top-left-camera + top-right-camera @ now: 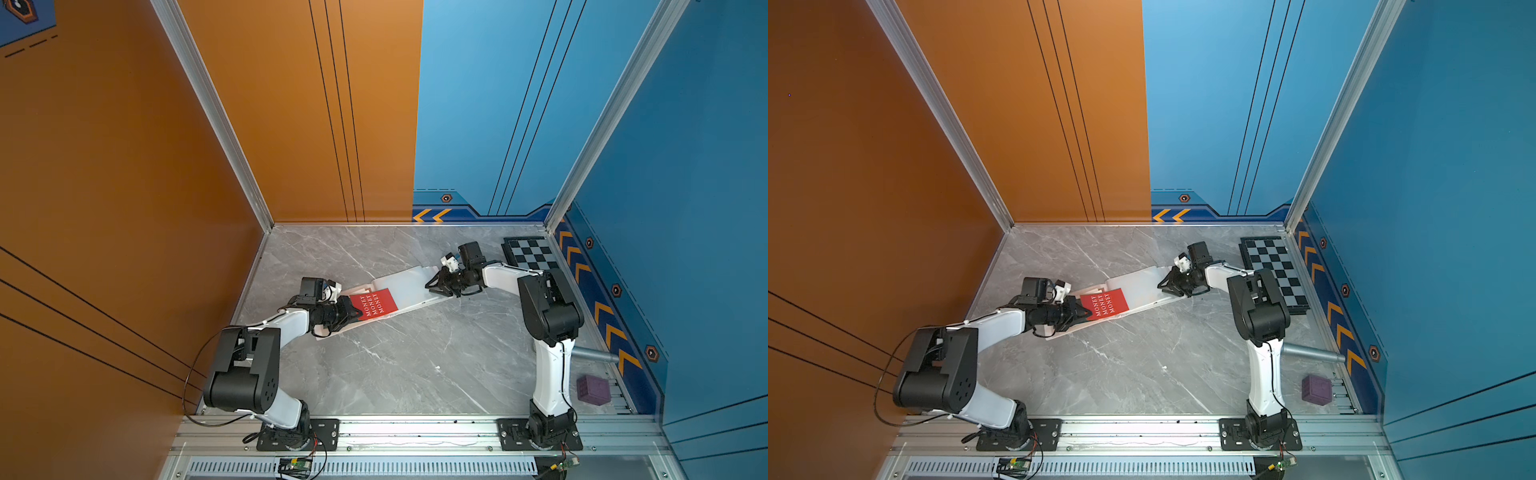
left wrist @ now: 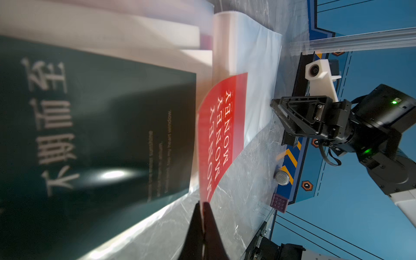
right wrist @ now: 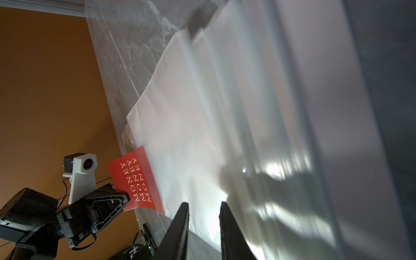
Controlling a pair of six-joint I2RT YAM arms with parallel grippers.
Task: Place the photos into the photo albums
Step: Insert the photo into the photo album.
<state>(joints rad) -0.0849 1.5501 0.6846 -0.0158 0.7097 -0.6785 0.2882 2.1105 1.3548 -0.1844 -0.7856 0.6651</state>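
One red card (image 1: 374,303), pinched by the left gripper (image 1: 356,312) mid-frame, seems half slid into the album (image 1: 409,278); green card (image 2: 101,135) looks sleeved; right gripper (image 1: 429,286) has jaws apart.

green card (image 2: 96,126): blurred, cut off, small print unreadable
album (image 3: 202,112): pages blurred
red card (image 2: 221,126): corner hidden in left gripper (image 2: 202,206)
checkerboard (image 1: 1266,253): partly behind right arm

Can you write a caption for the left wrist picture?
Left gripper pinches the red MONEY card beside a dark green card.
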